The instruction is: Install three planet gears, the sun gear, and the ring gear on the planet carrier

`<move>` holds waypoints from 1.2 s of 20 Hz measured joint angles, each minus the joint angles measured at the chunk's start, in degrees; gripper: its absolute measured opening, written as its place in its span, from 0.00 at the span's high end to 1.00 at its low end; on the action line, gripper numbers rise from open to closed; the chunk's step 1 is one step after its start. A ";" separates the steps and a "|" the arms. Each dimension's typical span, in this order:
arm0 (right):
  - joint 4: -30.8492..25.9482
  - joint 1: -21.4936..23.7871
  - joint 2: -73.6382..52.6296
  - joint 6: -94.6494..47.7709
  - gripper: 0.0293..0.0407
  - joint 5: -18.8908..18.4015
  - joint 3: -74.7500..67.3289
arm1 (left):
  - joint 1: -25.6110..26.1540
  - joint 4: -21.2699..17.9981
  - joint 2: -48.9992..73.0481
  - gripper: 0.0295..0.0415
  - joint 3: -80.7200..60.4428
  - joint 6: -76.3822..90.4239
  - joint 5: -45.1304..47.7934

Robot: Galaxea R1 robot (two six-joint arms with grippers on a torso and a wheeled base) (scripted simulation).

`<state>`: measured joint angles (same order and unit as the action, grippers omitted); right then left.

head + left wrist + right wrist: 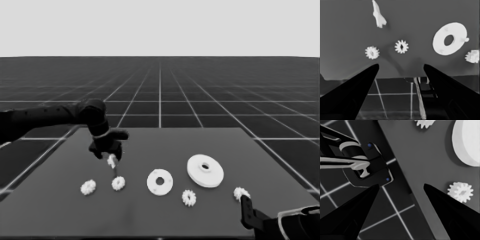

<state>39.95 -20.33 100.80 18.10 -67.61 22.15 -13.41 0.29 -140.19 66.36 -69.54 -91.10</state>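
The planet carrier, the smaller round part [160,182] [449,38], lies flat at the table's middle with nothing on it. Right of it and a little farther back rests the ring gear, the larger round part [205,170] [467,142]. The spiky sun gear [118,183] [401,46] lies left of the carrier. Three planet gears lie apart: one at the far left [88,187] [372,52], one in front of the carrier [189,198] [473,56], one at the right [241,192] [460,191]. My left gripper [107,150] [401,67] hangs open over the table's left end. My right gripper [247,212] [401,187] waits open at the front right corner.
A thin white piece [111,161] [378,16] lies just under the left gripper's fingers, not held. Dark machinery with blue lights [366,165] shows past the table's edge in the right wrist view. The table's front edge [395,78] runs well in front of the two left gears.
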 joint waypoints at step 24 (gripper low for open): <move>0.02 0.01 0.00 0.00 0.19 -0.01 0.01 | 18.41 12.20 -1.33 0.86 5.87 0.54 5.16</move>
<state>39.97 -20.32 100.80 18.10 -67.61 22.16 5.00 12.50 -141.52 72.23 -69.00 -85.93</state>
